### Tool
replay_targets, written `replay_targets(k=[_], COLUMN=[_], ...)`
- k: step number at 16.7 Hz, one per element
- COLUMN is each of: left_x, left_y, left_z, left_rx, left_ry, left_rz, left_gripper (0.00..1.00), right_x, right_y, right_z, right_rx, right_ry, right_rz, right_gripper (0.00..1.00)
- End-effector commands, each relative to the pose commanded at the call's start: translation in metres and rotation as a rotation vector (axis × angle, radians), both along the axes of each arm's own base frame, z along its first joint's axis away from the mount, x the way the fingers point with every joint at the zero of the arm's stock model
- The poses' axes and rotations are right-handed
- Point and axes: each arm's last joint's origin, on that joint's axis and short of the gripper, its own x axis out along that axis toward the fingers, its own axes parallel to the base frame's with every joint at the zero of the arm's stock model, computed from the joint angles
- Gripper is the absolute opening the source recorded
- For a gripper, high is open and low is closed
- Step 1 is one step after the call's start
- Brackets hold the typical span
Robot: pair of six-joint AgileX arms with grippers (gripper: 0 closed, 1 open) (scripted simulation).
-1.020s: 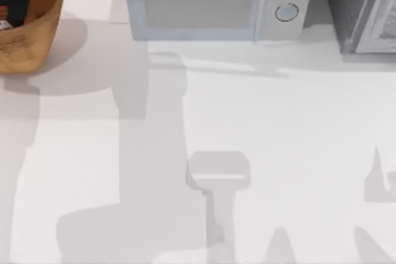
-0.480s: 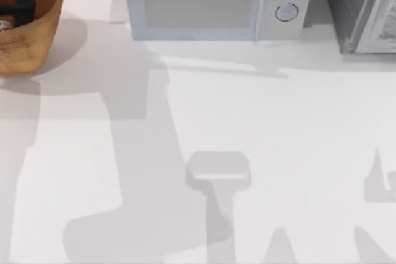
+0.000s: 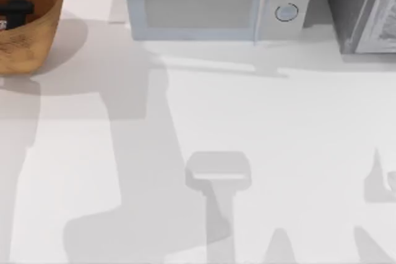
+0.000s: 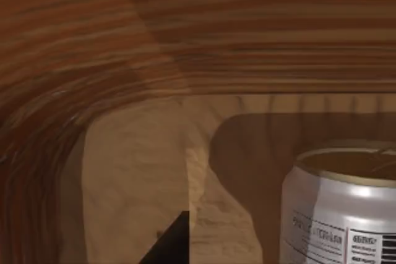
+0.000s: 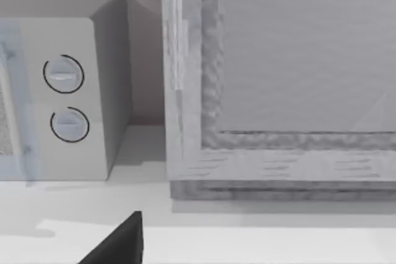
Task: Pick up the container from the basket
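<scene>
The basket is round, orange-brown and wood-grained, and stands at the table's far left corner. Part of my left gripper shows as a dark piece down inside it. In the left wrist view the basket's ribbed inner wall rises close ahead. There the container stands upright on the basket floor, white with printed markings and a tan-gold top. It stands off to one side of the left gripper's dark tip, with a gap between them. A dark edge of my right gripper hangs above the table's right side.
A pale microwave with two round knobs stands along the back edge. A grey cabinet-like block fills the back right corner. The white tabletop carries the arms' shadows in front of them.
The dark piece of my left gripper has shifted slightly inside the basket. The arm's shadow on the table has swung a little leftward. The right arm has not moved.
</scene>
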Motion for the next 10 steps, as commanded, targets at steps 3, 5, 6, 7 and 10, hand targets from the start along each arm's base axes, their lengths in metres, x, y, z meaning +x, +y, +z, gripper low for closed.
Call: replay_targets(k=[3,5,6,7,10], left_x=[0.0000,0.0000,0.0000,0.0000,0.0000], left_y=[0.0000,0.0000,0.0000,0.0000,0.0000], left_z=[0.0000,0.0000,0.0000,0.0000,0.0000], left_rx=[0.000,0.000,0.000,0.000,0.000], left_ry=[0.000,0.000,0.000,0.000,0.000], left_rz=[0.000,0.000,0.000,0.000,0.000], left_gripper=[0.32,0.17,0.10,0.02,0.00], right_x=[0.0000,0.0000,0.0000,0.0000,0.0000], right_y=[0.0000,0.0000,0.0000,0.0000,0.0000], right_z=[0.0000,0.0000,0.0000,0.0000,0.0000], right_rx=[0.000,0.000,0.000,0.000,0.000], right_ry=[0.000,0.000,0.000,0.000,0.000], right_rz=[0.000,0.000,0.000,0.000,0.000], right_gripper=[1.00,1.00,1.00,1.00,1.00])
